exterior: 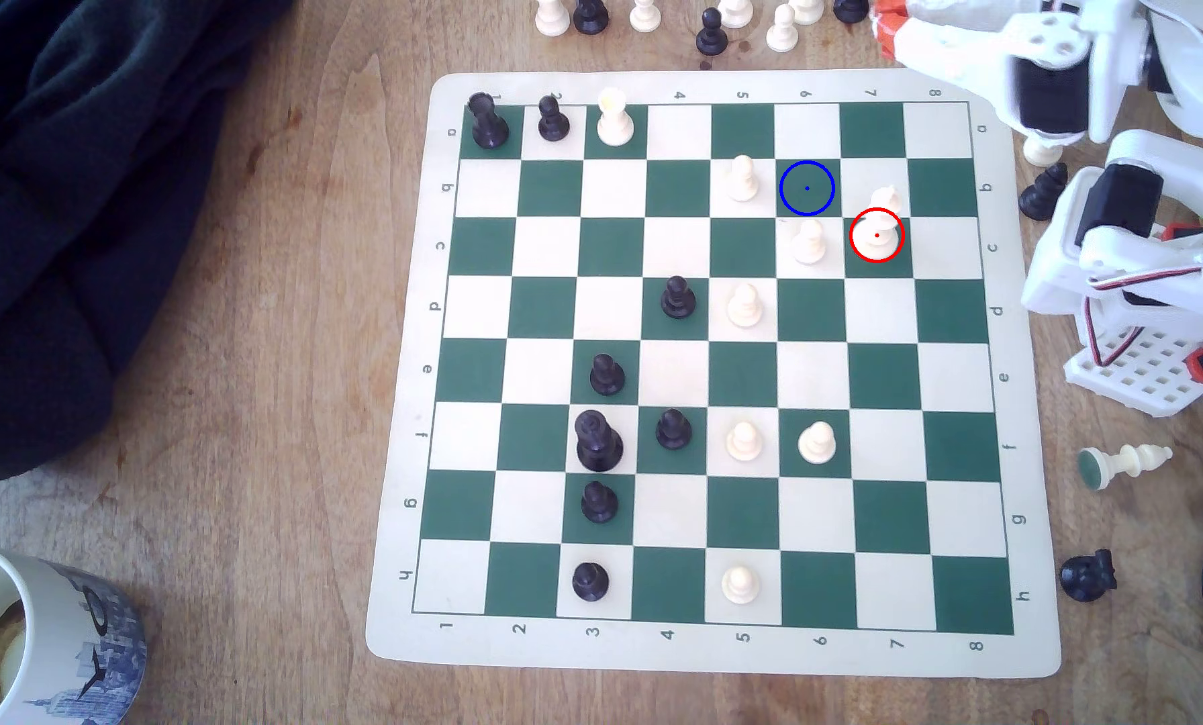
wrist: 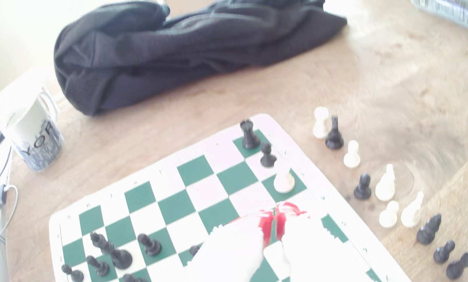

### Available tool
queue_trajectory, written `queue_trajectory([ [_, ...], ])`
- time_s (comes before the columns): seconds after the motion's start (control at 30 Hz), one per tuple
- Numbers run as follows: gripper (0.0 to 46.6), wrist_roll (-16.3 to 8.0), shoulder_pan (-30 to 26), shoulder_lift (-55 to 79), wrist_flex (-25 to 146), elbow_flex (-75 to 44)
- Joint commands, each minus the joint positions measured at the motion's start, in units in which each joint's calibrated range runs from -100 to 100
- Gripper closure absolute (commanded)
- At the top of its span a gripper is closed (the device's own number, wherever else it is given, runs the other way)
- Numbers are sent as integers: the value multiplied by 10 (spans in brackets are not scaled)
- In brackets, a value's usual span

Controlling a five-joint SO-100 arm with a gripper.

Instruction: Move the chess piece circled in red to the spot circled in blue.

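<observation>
Wooden counter (exterior: 236, 418) carries a roll-up chess board (exterior: 717, 655), cream border, green and cream squares. A dark garment (exterior: 62, 174) lies heaped well off the board at the exterior view's left; a mug (exterior: 62, 648) stands near that view's lower left corner. The arm (exterior: 1108, 230) stands off the board's edge at the exterior view's right.

Open room: the squares between the board's middle and its right edge in the exterior view are largely bare. Captured pieces line the counter just beyond the top edge and lie scattered beside the right edge.

Writing: border digits 1 to 8 and letters a to h; the mug shows "YOR" in the wrist view, remainder unread.

The chess piece (exterior: 879, 226) stands upright on the red-ringed green square, row c, column 7. The spot (exterior: 806, 188) lies diagonally adjacent at b6, unoccupied; cream pawns stand on the squares beside and below it.

The tool (wrist: 275, 225), red-tipped, hangs over the board in the wrist view, jaws nearly closed with a thin gap, gripping nothing.
</observation>
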Motion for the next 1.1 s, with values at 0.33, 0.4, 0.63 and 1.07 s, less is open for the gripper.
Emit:
queue_trajectory([
  [0.33, 271, -41, 36, 257, 191, -157],
  [0.4, 267, -32, 37, 280, 216, -154],
  [0.63, 242, -24, 45, 339, 202, -120],
  [1.07, 288, -6, 63, 397, 137, -33],
])
